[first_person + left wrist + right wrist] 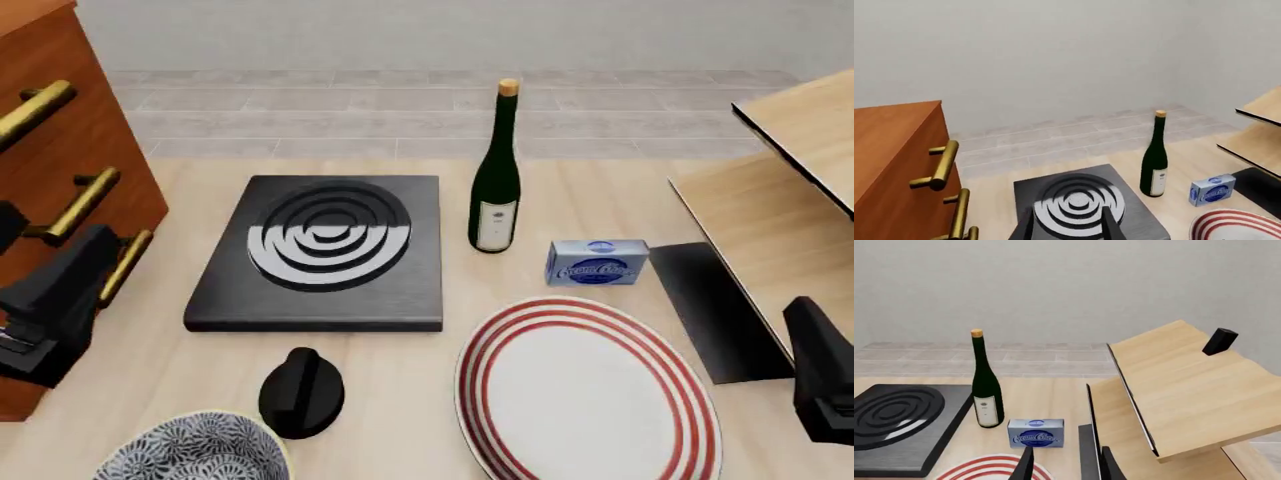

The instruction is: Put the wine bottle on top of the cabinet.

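A tall, slim wine bottle [495,180] of dark green glass stands upright on the pale wooden bench [400,350], its long neck capped by a tan cork and a white label set low on its body. It sits near the bench's middle toward the far edge, just beside the black hob [323,252] with silver concentric rings, which lies at its 9 o'clock. A small blue-and-white cream cheese box [597,262] rests near the bottle at its 4 o'clock, and a white plate [587,395] with red rim stripes lies at its 6 o'clock. The reddish-brown cabinet [60,120] with brass bar handles rises at the far left, well apart from the bottle. A light-wood shelf unit [787,200] with black edging stands at the right. The left hand [1071,227] hovers left of the hob, its fingers spread, pinching nothing. The right hand [1064,465] hangs near the plate and box, fingers likewise spread and empty.
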Controlling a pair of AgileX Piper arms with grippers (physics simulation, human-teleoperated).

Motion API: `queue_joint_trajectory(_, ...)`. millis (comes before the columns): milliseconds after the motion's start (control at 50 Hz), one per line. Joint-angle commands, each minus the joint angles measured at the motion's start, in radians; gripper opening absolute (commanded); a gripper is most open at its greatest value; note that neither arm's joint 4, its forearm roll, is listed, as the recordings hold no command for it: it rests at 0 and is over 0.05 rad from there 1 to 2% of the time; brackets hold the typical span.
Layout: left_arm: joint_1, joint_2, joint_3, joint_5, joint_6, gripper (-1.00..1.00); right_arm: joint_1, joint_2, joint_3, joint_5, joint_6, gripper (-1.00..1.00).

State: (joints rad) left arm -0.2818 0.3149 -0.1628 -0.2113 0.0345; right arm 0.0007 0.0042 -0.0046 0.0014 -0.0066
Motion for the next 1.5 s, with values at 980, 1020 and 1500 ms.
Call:
queue_joint_trajectory(980,-0.370,0.940,-0.309,-0.612,0.017,1.00,0.000,0.007,0.003,-0.009,-0.001,1.00)
queue_joint_trajectory(1020,-0.372,0.953,-0.317,-0.617,0.018,1.00,0.000,0.009,0.003,-0.011,-0.001,1.00)
queue_joint_trajectory(1500,-0.425,1.159,-0.406,-0.725,0.033,1.00,0.001,0.005,0.003,-0.008,-0.001,1.00)
